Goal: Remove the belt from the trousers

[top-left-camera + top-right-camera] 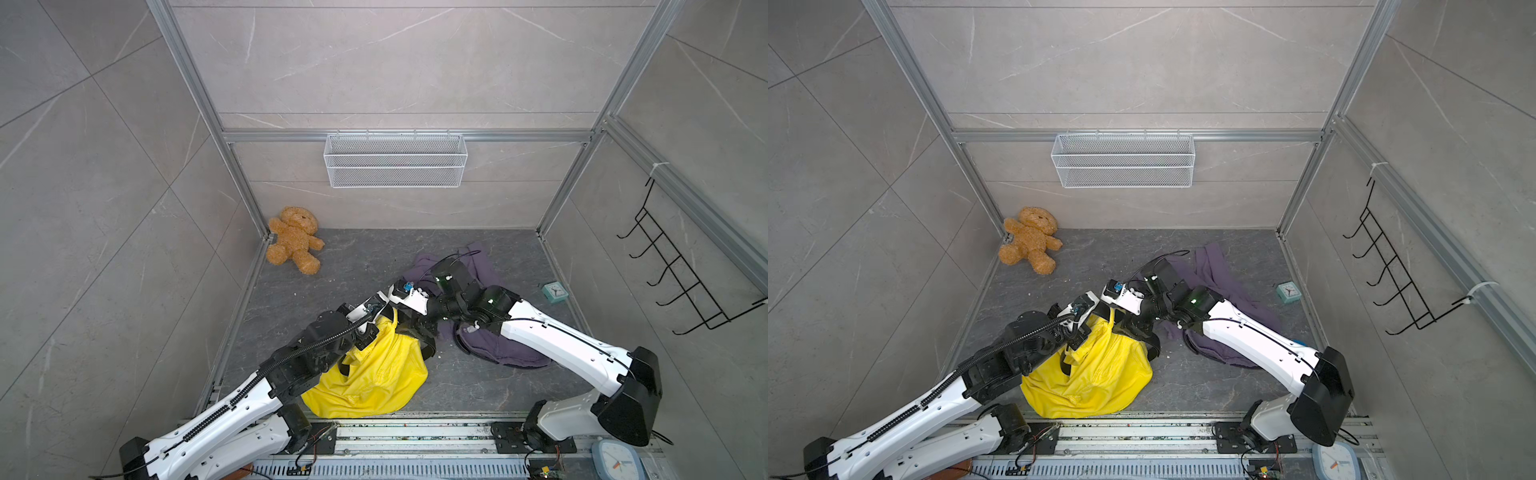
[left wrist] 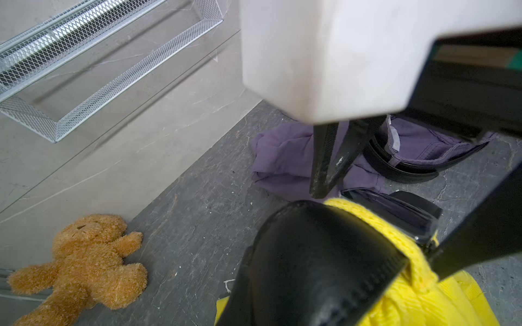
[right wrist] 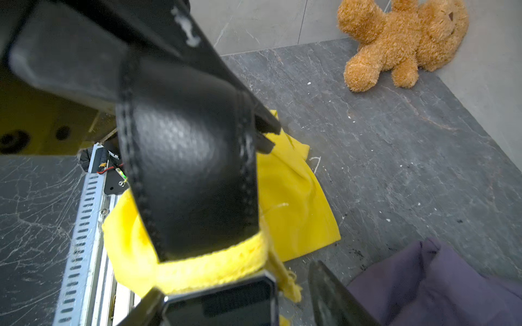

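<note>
We hold the yellow trousers' black belt, through a belt loop.
Our left gripper is clenched on the black belt; right gripper released.

top views high, looking steeply down — near-identical; wrist views close over floor, both catching teddy bear.

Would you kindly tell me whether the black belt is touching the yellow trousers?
Touching: the right wrist view shows the black belt threaded through a loop of the yellow trousers, resting against it.
</note>
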Robot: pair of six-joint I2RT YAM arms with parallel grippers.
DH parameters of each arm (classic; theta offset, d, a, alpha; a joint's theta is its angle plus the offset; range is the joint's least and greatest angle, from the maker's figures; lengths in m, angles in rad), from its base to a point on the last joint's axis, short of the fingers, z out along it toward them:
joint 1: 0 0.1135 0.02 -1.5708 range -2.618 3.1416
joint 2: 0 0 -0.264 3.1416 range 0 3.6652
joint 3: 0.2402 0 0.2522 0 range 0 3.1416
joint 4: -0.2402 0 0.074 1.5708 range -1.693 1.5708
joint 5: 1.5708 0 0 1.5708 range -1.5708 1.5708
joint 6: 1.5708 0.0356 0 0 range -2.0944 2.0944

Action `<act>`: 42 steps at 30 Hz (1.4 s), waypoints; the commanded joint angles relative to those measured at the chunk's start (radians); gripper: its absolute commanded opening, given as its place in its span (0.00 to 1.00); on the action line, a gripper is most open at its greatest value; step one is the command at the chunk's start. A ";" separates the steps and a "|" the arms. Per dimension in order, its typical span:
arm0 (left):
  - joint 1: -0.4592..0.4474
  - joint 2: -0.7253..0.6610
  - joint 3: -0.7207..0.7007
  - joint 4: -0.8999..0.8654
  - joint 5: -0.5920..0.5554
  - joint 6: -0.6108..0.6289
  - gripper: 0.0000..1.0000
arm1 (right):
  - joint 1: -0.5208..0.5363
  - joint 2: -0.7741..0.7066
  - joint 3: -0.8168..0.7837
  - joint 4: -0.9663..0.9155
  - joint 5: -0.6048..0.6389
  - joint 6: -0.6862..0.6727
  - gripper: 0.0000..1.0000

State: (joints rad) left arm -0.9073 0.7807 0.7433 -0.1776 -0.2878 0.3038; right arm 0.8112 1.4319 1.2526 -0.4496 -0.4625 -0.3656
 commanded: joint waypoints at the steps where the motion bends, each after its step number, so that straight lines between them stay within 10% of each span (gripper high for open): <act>1: -0.004 -0.033 0.004 0.081 0.005 -0.055 0.00 | 0.007 -0.003 -0.039 0.151 -0.022 0.076 0.69; 42: 0.063 -0.099 0.001 0.028 -0.006 -0.170 0.00 | 0.119 -0.077 -0.339 0.616 0.224 0.097 0.64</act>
State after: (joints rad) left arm -0.8471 0.7109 0.7078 -0.2092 -0.3058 0.1741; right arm 0.9230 1.3483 0.9279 0.1257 -0.2783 -0.2653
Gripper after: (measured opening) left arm 0.064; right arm 0.645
